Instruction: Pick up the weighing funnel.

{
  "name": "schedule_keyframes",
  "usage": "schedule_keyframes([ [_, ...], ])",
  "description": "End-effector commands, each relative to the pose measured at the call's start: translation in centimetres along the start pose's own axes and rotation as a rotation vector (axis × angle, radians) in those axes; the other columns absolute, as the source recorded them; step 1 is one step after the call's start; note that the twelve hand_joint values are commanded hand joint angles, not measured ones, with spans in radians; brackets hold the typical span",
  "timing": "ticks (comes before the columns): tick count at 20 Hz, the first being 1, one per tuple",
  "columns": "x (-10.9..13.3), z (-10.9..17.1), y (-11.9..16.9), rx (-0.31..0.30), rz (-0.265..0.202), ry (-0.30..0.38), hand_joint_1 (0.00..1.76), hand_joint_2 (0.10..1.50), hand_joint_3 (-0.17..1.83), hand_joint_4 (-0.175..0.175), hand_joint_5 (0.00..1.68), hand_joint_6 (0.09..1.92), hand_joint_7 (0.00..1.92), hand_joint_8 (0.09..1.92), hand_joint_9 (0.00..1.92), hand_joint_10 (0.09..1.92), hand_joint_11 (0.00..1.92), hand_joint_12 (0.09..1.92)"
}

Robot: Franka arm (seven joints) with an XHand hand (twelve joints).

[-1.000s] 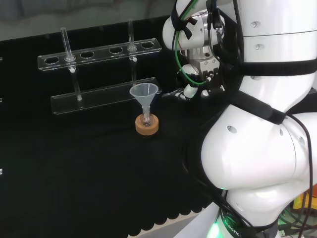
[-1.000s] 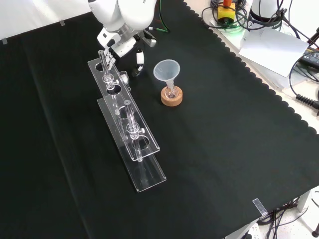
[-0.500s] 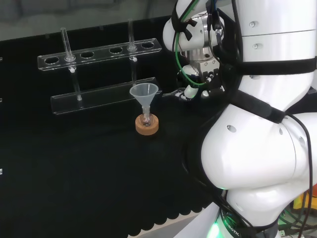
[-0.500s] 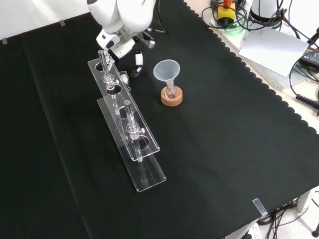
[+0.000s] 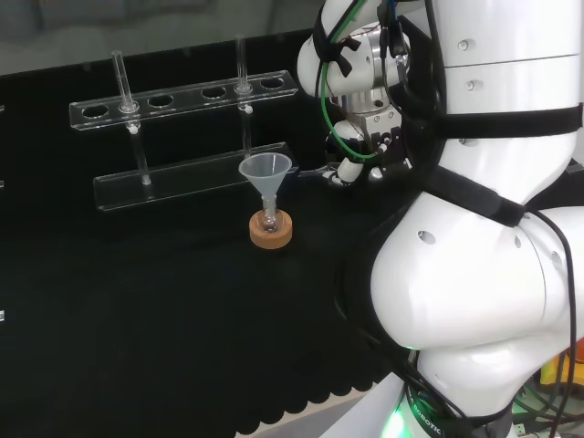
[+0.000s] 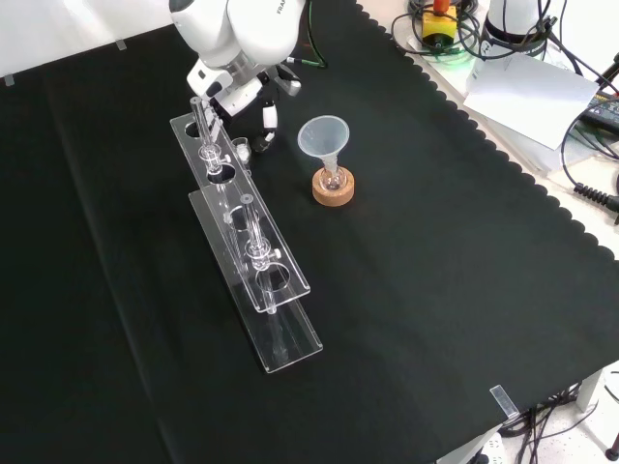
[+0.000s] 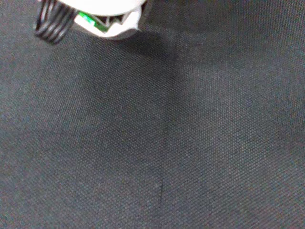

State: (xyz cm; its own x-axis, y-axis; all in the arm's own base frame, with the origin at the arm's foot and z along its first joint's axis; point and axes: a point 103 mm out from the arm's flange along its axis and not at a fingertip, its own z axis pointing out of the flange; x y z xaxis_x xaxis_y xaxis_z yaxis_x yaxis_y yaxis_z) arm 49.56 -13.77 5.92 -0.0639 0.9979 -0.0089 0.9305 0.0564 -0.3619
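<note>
Your cloth (image 6: 435, 242) is black with a fine weave; the ring (image 6: 333, 188) is tan. Funnel (image 6: 323, 135) and rack (image 6: 253, 261) are clear, your arm (image 5: 474, 274) white, its cable (image 5: 339, 137) green.

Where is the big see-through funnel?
In the front view, the clear cone-shaped funnel stands in a small flask on a round cork ring, right of the clear plastic test-tube rack.

Light falls evenly from overhead. In the wrist view the black cloth (image 7: 214, 143) reads grey, and a soft dark shadow spreads out from under the hand (image 7: 114, 9) and runs on past it as a faint band. In the front view the clear rack (image 6: 253, 253) just beside the hand catches thin white glints. In the head view the white links (image 5: 493, 301) behind the hand shine bright against dim cloth, with a green glow at their foot.
</note>
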Motion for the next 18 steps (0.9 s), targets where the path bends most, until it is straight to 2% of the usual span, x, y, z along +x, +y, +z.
schedule_keyframes([
  [1,0.19,0.02,0.04,-0.003,-0.004,-0.012,0.98,0.6,0.7,0.008,0.67,0.98,0.31,0.71,0.58,0.6,0.36,1.33],
  [9,-0.06,0.15,0.1,0.011,0.002,-0.031,0.99,0.6,0.71,0.004,0.64,0.98,0.31,0.71,0.58,0.6,0.36,1.33],
  [18,-0.09,0.27,0.22,0.021,0.001,-0.023,0.99,0.6,0.71,0.004,0.64,0.99,0.3,0.7,0.58,0.6,0.35,1.33],
])
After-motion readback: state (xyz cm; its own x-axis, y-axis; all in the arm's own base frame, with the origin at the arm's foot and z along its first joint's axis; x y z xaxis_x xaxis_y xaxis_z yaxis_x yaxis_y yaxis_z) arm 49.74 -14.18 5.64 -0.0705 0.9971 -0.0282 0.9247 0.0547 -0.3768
